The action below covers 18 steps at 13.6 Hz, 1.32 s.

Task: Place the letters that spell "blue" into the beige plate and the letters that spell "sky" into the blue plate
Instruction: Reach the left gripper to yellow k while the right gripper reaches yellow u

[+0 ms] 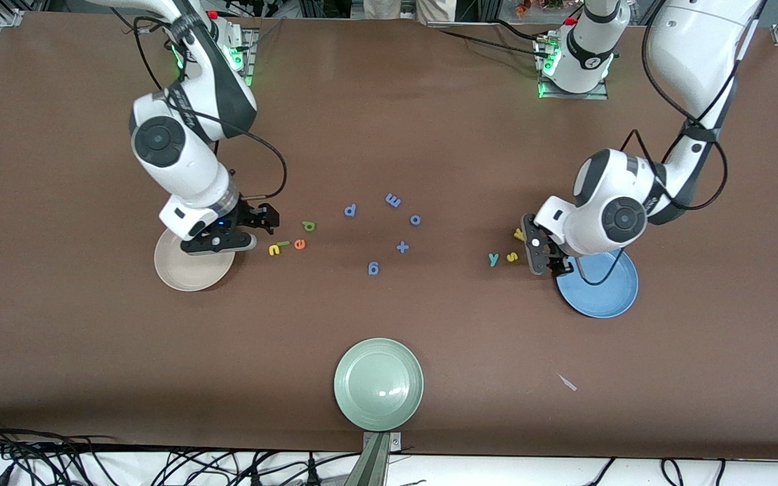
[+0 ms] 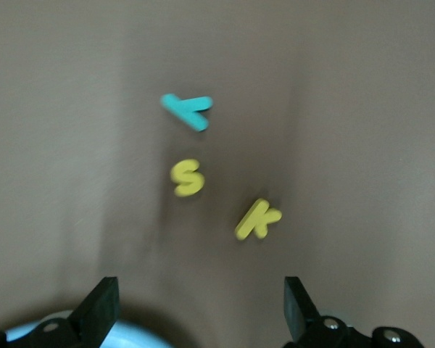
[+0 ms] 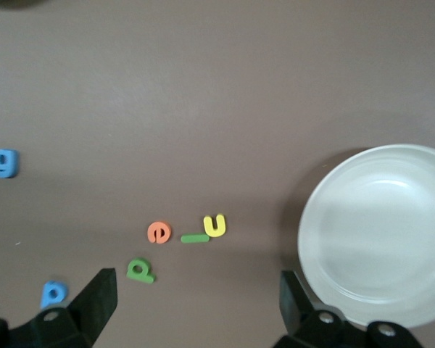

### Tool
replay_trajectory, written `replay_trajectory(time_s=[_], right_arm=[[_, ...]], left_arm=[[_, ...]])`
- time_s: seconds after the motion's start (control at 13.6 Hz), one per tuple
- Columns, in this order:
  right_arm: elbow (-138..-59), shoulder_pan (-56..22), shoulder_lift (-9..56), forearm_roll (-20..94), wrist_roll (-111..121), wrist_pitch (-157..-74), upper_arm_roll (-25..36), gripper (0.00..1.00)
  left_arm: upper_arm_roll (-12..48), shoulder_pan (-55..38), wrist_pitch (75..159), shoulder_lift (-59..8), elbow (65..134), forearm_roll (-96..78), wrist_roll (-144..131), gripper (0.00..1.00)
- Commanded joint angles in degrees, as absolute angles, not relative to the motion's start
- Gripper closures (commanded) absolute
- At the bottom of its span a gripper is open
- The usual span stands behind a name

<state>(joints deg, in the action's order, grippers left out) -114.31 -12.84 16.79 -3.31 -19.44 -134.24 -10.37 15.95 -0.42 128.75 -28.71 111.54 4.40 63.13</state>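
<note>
Nothing is sorted yet: both target plates are empty and all seven letters lie on the brown bench [image 1: 389,121].

The beige plate [image 1: 183,273] sits at the left of the front frame. Just to its right, at middle height, are the yellow u [image 1: 274,250], the light green l [image 1: 283,243] and the orange e [image 1: 300,244], with the green p [image 1: 308,226] slightly above them. The blue plate [image 1: 605,293] sits at the right of the frame, and just to its left are the teal y [image 1: 494,258], the yellow s [image 1: 512,257] and the yellow k [image 1: 518,234]. All-blue letters [image 1: 373,268] are scattered in the centre, and a pale green plate [image 1: 379,385] lies at the bottom centre.

The right hand [image 1: 264,221] hangs high over the upper right edge of the beige plate, pointing toward the u, fingers spread wide and holding nothing. The left hand [image 1: 543,253] hangs low over the upper left edge of the blue plate, close to the k and s, also wide and empty. All seven placements remain to be done.
</note>
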Motion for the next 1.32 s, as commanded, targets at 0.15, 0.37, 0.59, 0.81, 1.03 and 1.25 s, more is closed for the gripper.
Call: replay_trajectory(time_s=[0.15, 0.37, 0.59, 0.81, 1.03, 1.25], right_arm=[[-117.85, -12.22, 21.09, -6.50, -21.45, -142.73, -11.69, 0.01], [-119.88, -12.04, 23.89, -8.17, -21.45, -147.81, -11.69, 0.01], [-119.97, -11.95, 27.41, -8.26, -21.45, -152.21, -11.69, 0.01], [-120.41, -11.69, 28.56, -9.48, -21.36, -153.11, -11.51, 0.01], [-119.80, -11.34, 29.88, -12.65, -21.36, -153.89, -11.25, 0.01], [-119.71, -11.25, 30.32, -13.18, -21.36, -154.42, -11.25, 0.01]], left_arm=[[16.17, -5.71, 132.54, -29.10, 115.13, 13.07, 58.39, 0.00], [16.26, -5.45, 136.91, -28.48, 118.90, 15.03, 55.73, 0.00], [16.17, -5.01, 141.06, -27.25, 122.96, 15.12, 53.53, 0.00], [16.26, -5.01, 141.24, -27.33, 122.96, 15.47, 53.53, 0.23], [16.17, -4.92, 141.15, -27.25, 123.05, 15.82, 53.53, 0.31], [16.17, -4.92, 141.15, -27.07, 123.05, 15.82, 53.53, 0.30]])
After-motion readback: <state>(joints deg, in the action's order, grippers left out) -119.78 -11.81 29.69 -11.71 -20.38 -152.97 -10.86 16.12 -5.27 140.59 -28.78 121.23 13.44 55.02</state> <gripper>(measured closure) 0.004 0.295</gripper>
